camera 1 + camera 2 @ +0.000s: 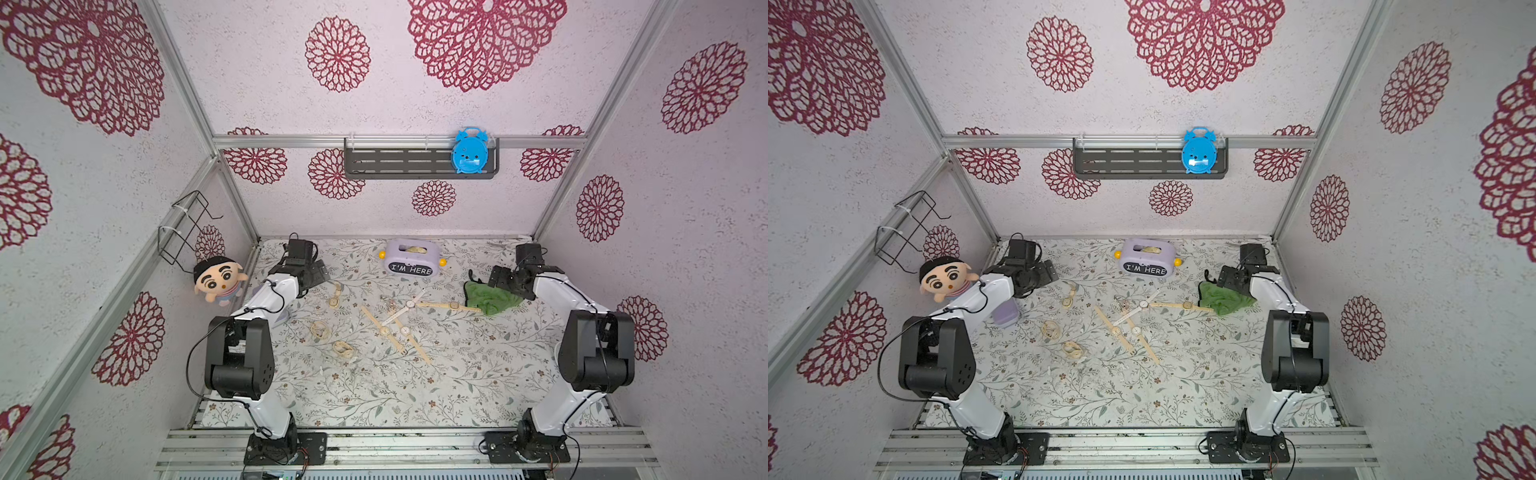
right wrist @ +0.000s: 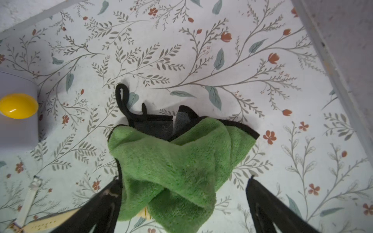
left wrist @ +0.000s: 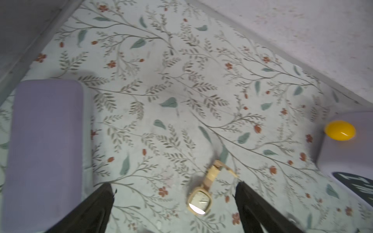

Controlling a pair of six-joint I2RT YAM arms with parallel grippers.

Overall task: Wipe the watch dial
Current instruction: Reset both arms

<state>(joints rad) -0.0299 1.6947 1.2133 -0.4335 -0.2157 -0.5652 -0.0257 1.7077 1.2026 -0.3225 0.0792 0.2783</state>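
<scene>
Hovering, both arms, nothing held: right end effector (image 2: 183,178) has its jaws spread wide over the green cloth (image 2: 177,157), which lies crumpled on the worktop (image 1: 457,374) on the right side. The left end effector (image 3: 174,184) is just as wide apart and empty, above a square-dial watch (image 3: 198,201) lying face up.

Several more watches (image 1: 405,330) lie crossed mid-worktop, and one long strap (image 1: 454,306) runs under the cloth edge.

Step looks like cloth pickup. Come straight down, pinch a thick fold rather than the black trim loop, and lift clear so that strap isn't dragged. Left should then pin a strap, not cover the dial.

Containers:
- At the back, purple box (image 1: 432,249) marked I'M HERE: top slot open, something pale tan inside, maybe a watch, can't tell.
- Beside the left arm, flat purple case (image 3: 46,151): closed, contents hidden.
- On the back wall, shelf (image 1: 395,164): carries a blue alarm clock (image 1: 469,150).
</scene>
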